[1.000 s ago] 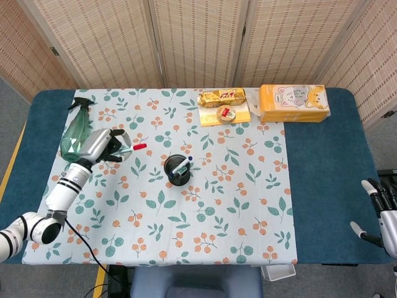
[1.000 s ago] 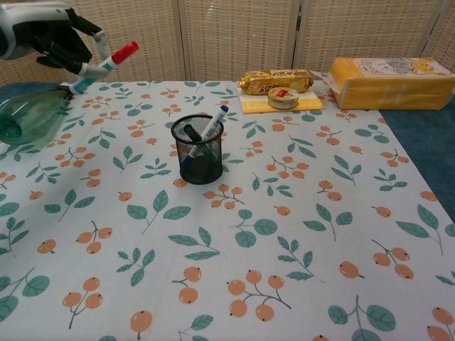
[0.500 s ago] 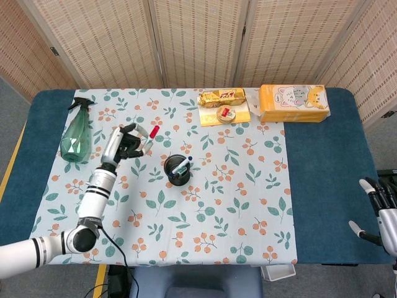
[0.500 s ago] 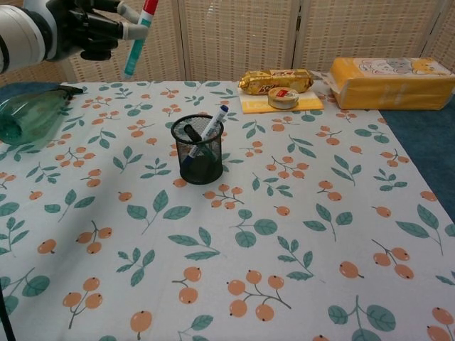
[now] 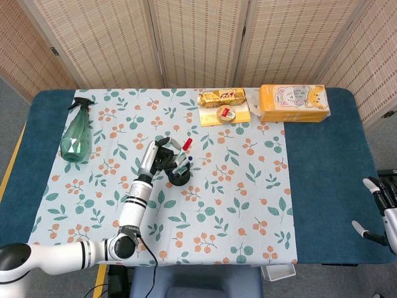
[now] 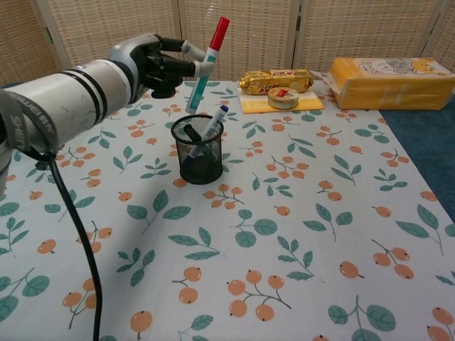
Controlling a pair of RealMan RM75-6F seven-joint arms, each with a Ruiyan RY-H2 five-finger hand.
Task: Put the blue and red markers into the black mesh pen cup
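Observation:
My left hand (image 6: 158, 62) (image 5: 160, 154) pinches the red-capped marker (image 6: 207, 62) (image 5: 182, 151), held nearly upright with its cap up. The marker's lower tip hangs just above the rim of the black mesh pen cup (image 6: 197, 150) (image 5: 178, 174). The blue-capped marker (image 6: 210, 126) leans inside the cup, cap sticking out to the right. My right hand (image 5: 381, 210) hangs beyond the table's right edge, fingers apart, holding nothing; the chest view does not show it.
A green spray bottle (image 5: 77, 131) lies at the table's far left. At the back stand a gold snack packet (image 6: 275, 80), a small round tin (image 6: 284, 97) on a yellow pad, and a yellow tissue box (image 6: 389, 82). The floral cloth (image 6: 284, 234) covers the table's middle.
My left arm has swung right from near the spray bottle to above the pen cup, carrying the red marker and turning it from slanted to nearly upright. The right hand has barely moved.

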